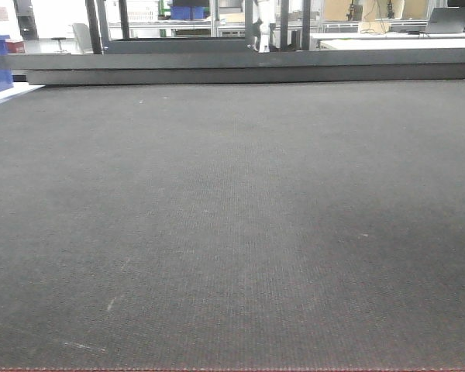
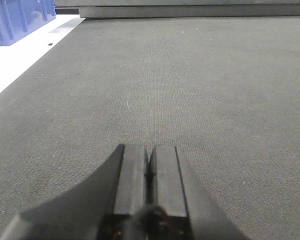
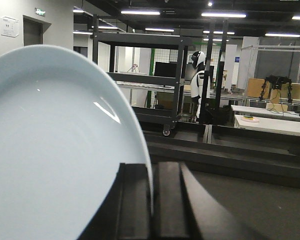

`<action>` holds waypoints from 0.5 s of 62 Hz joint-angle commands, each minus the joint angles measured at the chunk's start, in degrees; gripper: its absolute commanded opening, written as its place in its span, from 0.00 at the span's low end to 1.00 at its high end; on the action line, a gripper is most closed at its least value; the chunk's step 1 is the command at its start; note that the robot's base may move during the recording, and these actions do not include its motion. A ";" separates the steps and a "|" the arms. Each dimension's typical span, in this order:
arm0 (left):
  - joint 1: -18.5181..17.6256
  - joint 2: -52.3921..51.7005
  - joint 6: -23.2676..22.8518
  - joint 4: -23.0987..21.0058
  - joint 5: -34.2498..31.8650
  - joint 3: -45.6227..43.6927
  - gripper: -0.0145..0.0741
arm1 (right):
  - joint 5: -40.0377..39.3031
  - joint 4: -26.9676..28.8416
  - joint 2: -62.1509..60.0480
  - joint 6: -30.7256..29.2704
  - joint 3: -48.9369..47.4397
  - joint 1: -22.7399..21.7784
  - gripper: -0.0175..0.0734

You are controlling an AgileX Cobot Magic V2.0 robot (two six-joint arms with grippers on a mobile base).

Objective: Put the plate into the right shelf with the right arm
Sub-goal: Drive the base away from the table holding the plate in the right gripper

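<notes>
While left fingers (image 2: 135,185) rest closed, empty, right fingers (image 3: 167,200) clamp plate (image 3: 55,150) rim between them.

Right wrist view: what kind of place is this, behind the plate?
Most likely a robotics lab or workshop. Behind the plate stand a white humanoid robot, a black wheeled rack and white workbenches with equipment, under ceiling strip lights.

Plain pale blue plate (image 3: 55,150), dk grey fine-weave mat (image 1: 232,232), blue bin (image 2: 15,20), left hand (image 2: 149,150) & right hand (image 3: 153,167) black.
</notes>
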 commanded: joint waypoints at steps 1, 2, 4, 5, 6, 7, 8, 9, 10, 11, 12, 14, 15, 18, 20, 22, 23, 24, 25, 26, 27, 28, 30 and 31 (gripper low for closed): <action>-0.09 -0.58 -0.16 -0.45 -4.79 0.45 0.11 | -5.58 -1.05 0.82 -0.28 -1.55 -0.34 0.22; -0.09 -0.58 -0.16 -0.45 -4.79 0.45 0.11 | -5.58 -1.05 0.82 -0.28 -1.55 -0.34 0.22; -0.09 -0.58 -0.16 -0.45 -4.79 0.45 0.11 | -5.63 -1.05 0.82 -0.28 -1.55 -0.34 0.22; -0.09 -0.58 -0.16 -0.45 -4.79 0.45 0.11 | -5.63 -1.05 0.82 -0.28 -1.55 -0.34 0.22; -0.09 -0.58 -0.16 -0.45 -4.79 0.45 0.11 | -5.63 -1.05 0.82 -0.28 -1.55 -0.34 0.22; -0.09 -0.58 -0.16 -0.45 -4.79 0.45 0.11 | -5.63 -1.05 0.82 -0.28 -1.55 -0.34 0.22; -0.09 -0.58 -0.16 -0.45 -4.79 0.45 0.11 | -5.63 -1.05 0.82 -0.28 -1.55 -0.34 0.22; -0.09 -0.58 -0.16 -0.45 -4.79 0.45 0.11 | -5.63 -1.05 0.82 -0.28 -1.55 -0.34 0.22; -0.09 -0.58 -0.16 -0.45 -4.79 0.45 0.11 | -5.63 -1.05 0.82 -0.28 -1.55 -0.34 0.22; -0.09 -0.58 -0.16 -0.45 -4.79 0.45 0.11 | -5.63 -1.05 0.82 -0.28 -1.55 -0.34 0.22; -0.09 -0.58 -0.16 -0.45 -4.79 0.45 0.11 | -5.63 -1.05 0.82 -0.28 -1.55 -0.34 0.22; -0.09 -0.58 -0.16 -0.45 -4.79 0.45 0.11 | -5.63 -1.05 0.82 -0.28 -1.55 -0.34 0.22; -0.09 -0.58 -0.16 -0.45 -4.79 0.45 0.11 | -5.63 -1.05 0.82 -0.28 -1.55 -0.34 0.22; -0.09 -0.58 -0.16 -0.45 -4.79 0.45 0.11 | -5.63 -1.05 0.82 -0.28 -1.55 -0.34 0.22; -0.09 -0.58 -0.16 -0.45 -4.79 0.45 0.11 | -5.63 -1.05 0.82 -0.28 -1.55 -0.34 0.22; -0.09 -0.58 -0.16 -0.45 -4.79 0.45 0.11 | -5.63 -1.05 0.82 -0.28 -1.55 -0.34 0.22; -0.09 -0.58 -0.16 -0.45 -4.79 0.45 0.11 | -5.63 -1.05 0.82 -0.28 -1.55 -0.34 0.22; -0.09 -0.58 -0.16 -0.45 -4.79 0.45 0.11 | -5.63 -1.05 0.82 -0.28 -1.55 -0.34 0.22; -0.09 -0.58 -0.16 -0.45 -4.79 0.45 0.11 | -5.56 -1.05 0.82 -0.28 -1.55 -0.34 0.22; -0.09 -0.58 -0.16 -0.45 -4.79 0.45 0.11 | -5.56 -1.05 0.82 -0.28 -1.55 -0.34 0.22; -0.09 -0.58 -0.16 -0.45 -4.79 0.45 0.11 | -5.56 -1.05 0.82 -0.28 -1.55 -0.34 0.22; -0.09 -0.58 -0.16 -0.45 -4.79 0.45 0.11 | -5.56 -1.05 0.82 -0.28 -1.55 -0.34 0.22; -0.09 -0.58 -0.16 -0.45 -4.79 0.45 0.11 | -5.56 -1.05 0.82 -0.28 -1.55 -0.34 0.22; -0.09 -0.58 -0.16 -0.45 -4.79 0.45 0.11 | -5.56 -1.05 0.82 -0.28 -1.55 -0.34 0.22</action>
